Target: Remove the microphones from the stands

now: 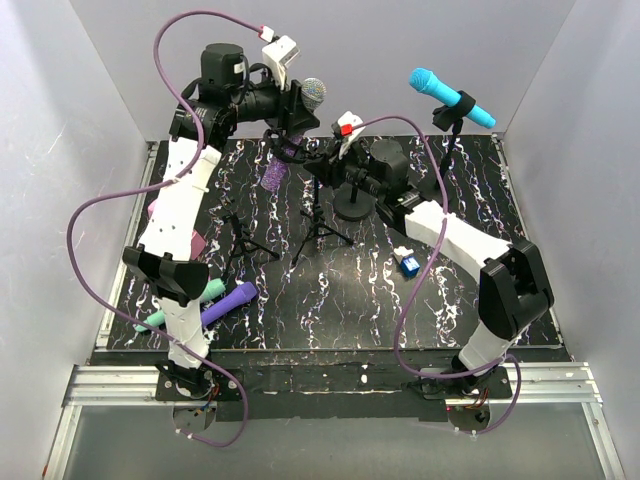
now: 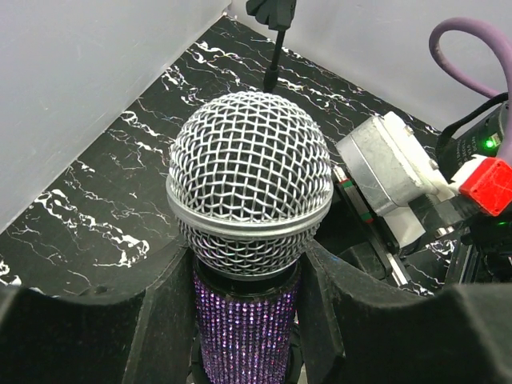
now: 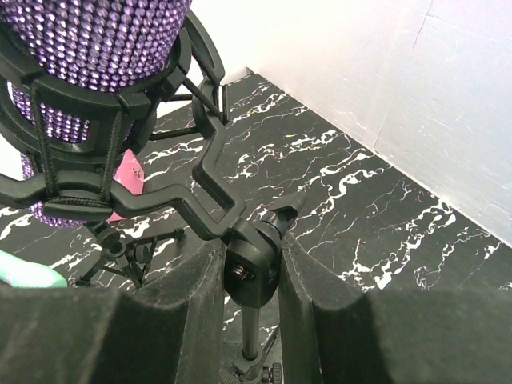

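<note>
The microphone has a silver mesh head (image 2: 250, 180) and a purple rhinestone body (image 2: 244, 328). In the top view its head (image 1: 314, 93) is at the back middle and its lower body (image 1: 272, 178) points down to the left. It sits in a black shock mount (image 3: 88, 136) on a tripod stand (image 1: 318, 225). My left gripper (image 2: 246, 320) is shut on the body just under the head. My right gripper (image 3: 252, 280) is shut on the stand's swivel joint (image 3: 254, 268) below the mount. In the top view the left gripper (image 1: 297, 108) is above the right gripper (image 1: 326, 165).
A blue microphone (image 1: 450, 97) sits on a stand at the back right. A round-base stand (image 1: 355, 205) and a second tripod (image 1: 240, 238) stand nearby. A purple microphone (image 1: 230, 303), a teal one (image 1: 175, 312), a pink item (image 1: 196, 243) and a small blue box (image 1: 409, 266) lie on the mat.
</note>
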You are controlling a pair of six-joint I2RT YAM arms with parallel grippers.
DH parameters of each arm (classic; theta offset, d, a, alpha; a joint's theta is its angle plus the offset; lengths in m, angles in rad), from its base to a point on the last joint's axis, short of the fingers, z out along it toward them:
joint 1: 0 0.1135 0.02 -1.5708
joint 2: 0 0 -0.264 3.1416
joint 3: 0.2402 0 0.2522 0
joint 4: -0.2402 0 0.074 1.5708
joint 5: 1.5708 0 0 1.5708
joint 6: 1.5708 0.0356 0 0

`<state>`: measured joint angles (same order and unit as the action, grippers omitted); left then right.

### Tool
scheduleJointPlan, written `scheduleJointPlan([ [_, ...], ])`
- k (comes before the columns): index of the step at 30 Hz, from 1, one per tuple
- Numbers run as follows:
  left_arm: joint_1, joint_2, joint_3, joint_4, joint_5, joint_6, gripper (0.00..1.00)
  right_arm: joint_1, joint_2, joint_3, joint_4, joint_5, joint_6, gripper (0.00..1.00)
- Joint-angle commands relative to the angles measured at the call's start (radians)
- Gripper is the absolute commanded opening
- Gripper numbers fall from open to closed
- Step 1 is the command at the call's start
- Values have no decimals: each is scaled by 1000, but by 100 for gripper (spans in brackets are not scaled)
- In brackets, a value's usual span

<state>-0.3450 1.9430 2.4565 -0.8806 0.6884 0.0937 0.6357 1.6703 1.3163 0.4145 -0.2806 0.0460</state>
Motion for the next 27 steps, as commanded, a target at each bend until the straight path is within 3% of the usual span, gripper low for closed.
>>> scheduleJointPlan([
  [1,-17,-67,79,198,16,-2,0,18,3,-68,-102,-65,-43,1],
  [12,-35,-9,122,109,-41,55,0,88,-14,-143,-89,-54,-325,1],
  [19,-75,31,174,117,-47,69,0,104,-6,-157,-128,-69,-354,1],
  [27,-153,77,222,285,-121,103,0,102,14,-143,-152,-84,-347,1],
])
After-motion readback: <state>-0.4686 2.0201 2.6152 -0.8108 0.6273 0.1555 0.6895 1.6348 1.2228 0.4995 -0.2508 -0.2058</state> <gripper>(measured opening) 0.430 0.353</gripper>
